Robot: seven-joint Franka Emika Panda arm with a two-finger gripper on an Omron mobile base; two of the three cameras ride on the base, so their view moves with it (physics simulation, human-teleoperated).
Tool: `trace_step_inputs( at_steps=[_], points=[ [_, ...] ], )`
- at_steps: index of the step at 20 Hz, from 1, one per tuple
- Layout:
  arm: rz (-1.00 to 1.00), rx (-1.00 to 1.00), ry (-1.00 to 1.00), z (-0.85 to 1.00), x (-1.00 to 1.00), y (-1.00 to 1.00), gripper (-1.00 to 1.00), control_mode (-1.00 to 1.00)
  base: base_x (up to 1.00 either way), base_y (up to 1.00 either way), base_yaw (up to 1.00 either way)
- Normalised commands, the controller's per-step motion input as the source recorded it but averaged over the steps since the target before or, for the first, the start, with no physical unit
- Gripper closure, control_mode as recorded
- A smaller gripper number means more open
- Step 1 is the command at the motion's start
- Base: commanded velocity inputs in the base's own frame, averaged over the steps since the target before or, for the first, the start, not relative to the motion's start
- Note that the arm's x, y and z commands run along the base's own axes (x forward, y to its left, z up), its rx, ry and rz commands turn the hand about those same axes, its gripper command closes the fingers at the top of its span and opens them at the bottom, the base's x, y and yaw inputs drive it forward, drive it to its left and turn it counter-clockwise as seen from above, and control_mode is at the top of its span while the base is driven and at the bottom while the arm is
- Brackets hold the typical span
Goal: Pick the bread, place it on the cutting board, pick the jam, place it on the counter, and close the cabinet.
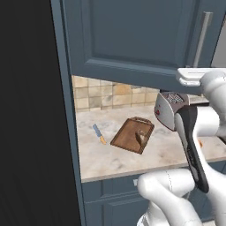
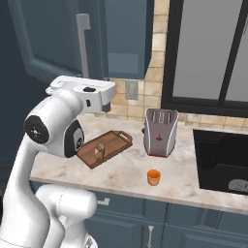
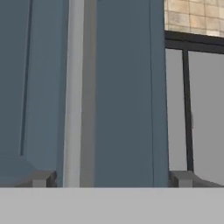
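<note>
The bread [image 1: 142,137] [image 2: 99,151], a small tan lump, rests on the dark-brown cutting board [image 1: 130,134] [image 2: 110,144]. On the beige counter [image 1: 110,159] [image 2: 126,179], in front of the toaster, stands the orange jam [image 2: 154,177] jar. The blue-grey cabinet [image 1: 132,35] [image 2: 43,38] door stands open above. My gripper [image 3: 111,179] is open and holds nothing. It is raised close to that door, with the long grey bar handle [image 3: 78,87] [image 2: 83,43] straight ahead, nearer the left fingertip [image 3: 41,179].
A silver toaster [image 1: 170,110] [image 2: 160,131] stands right of the board. A blue-handled knife [image 1: 99,133] lies to the board's left. A dark sink [image 2: 223,160] and a window [image 2: 208,53] [image 3: 192,109] are further right. A tall dark panel [image 1: 31,110] bounds the left.
</note>
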Motion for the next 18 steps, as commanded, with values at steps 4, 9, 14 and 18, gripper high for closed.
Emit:
trace_step_inputs(
  at_steps=[4, 9, 14, 18],
  points=[
    [0.11, 0.00, 0.00, -0.17, 0.54, 0.00, -1.00, -1.00, 0.00, 0.00, 0.00],
    [0.09, 0.00, 0.00, -0.13, 0.51, 0.00, -1.00, -1.00, 0.00, 0.00, 0.00],
    [0.09, 0.00, 0.00, -0.15, 0.51, 0.00, -1.00, -1.00, 0.00, 0.00, 0.00],
    [0.08, 0.00, 0.00, -0.15, 0.48, 0.00, -1.00, -1.00, 0.00, 0.00, 0.00]
  ],
)
